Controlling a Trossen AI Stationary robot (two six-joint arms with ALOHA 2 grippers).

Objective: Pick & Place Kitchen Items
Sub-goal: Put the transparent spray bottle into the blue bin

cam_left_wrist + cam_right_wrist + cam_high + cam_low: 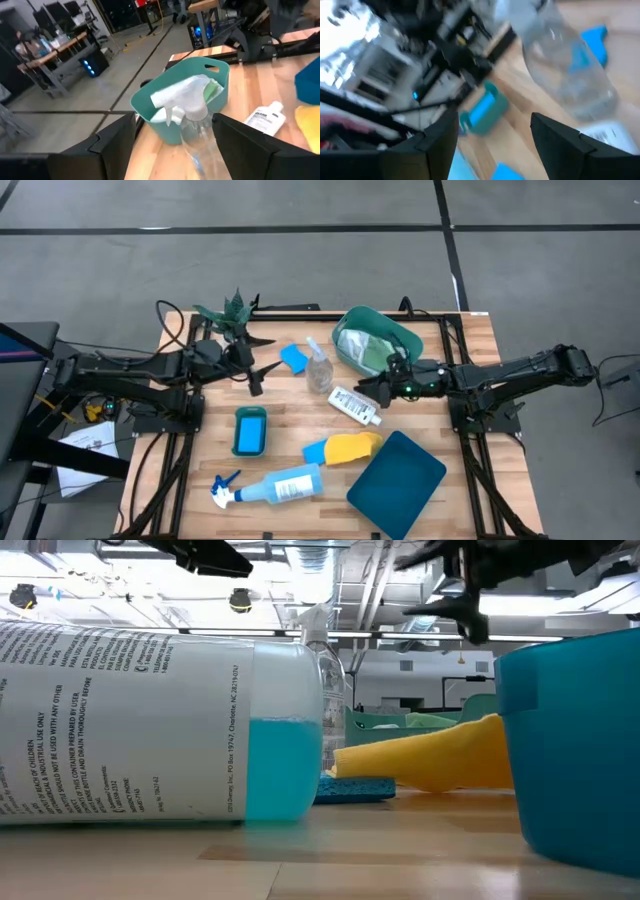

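High view: both arms reach in over the wooden tabletop [420, 430] from its two sides. The left hand [262, 376] hovers above the boards near the potted plant [232, 313], its fingers spread and holding nothing; just beyond it stands a clear spray bottle [318, 366] with a small blue sponge [293, 357] beside it. The right hand [372, 388] is also open and empty, poised between the teal tub [377, 340] (which already holds white and green cloths) and the small white bottle [354, 404] lying flat on the boards. Nearer the front edge lie a blue rectangular sponge [250, 430], a yellow cloth [353, 447] over another blue sponge [315, 451], the pale-blue spray bottle [272, 487] on its side, and a dark teal bin [397, 484]. In the left wrist view the clear spray bottle shows between the spread fingers [116, 145], with the tub just behind it.
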